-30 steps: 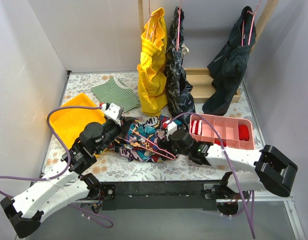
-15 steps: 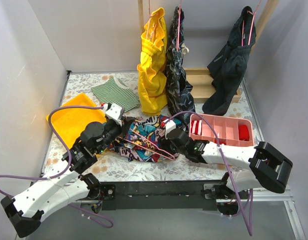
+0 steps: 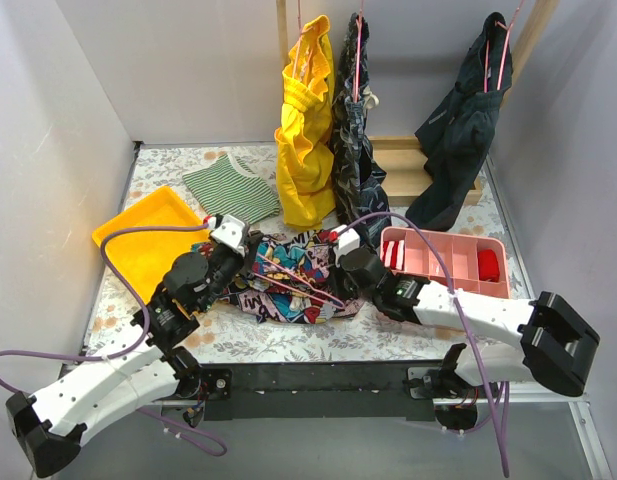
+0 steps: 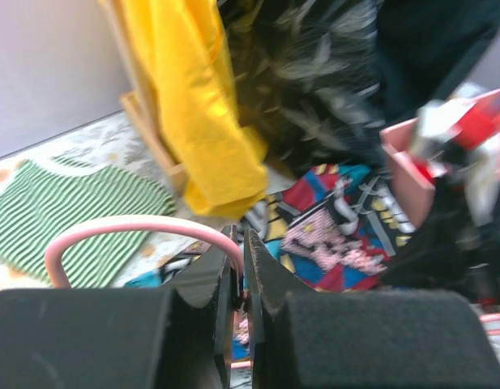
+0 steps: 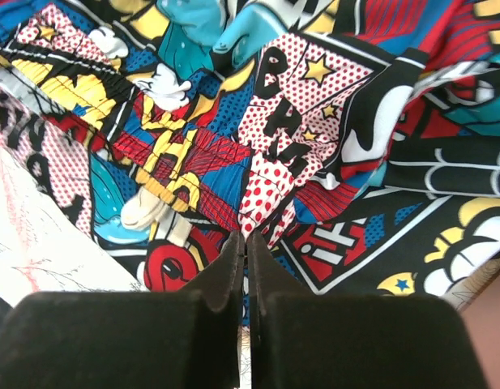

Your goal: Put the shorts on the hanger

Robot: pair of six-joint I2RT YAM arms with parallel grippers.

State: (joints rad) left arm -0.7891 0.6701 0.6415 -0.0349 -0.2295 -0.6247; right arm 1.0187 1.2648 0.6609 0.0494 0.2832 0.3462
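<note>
Over the last second the right arm has edged a little farther from its base. The hanger (image 3: 300, 281) now lies slightly farther across the shorts (image 3: 306, 258), which stay bunched mid-table between the two arms. That looks like small adjusting, so the threading is probably only begun. The left gripper (image 4: 238, 241) is pinched on the pink wire beside its hook. The right gripper (image 5: 243, 237) has its fingers together on a fold of the printed cloth. Room is tight sideways, with a pink divided tray (image 3: 493, 243) just right and a yellow tray (image 3: 128, 225) left. Hanging clothes (image 3: 306, 130) crowd the far side, and the near tabletop (image 3: 288, 338) looks freest.
</note>
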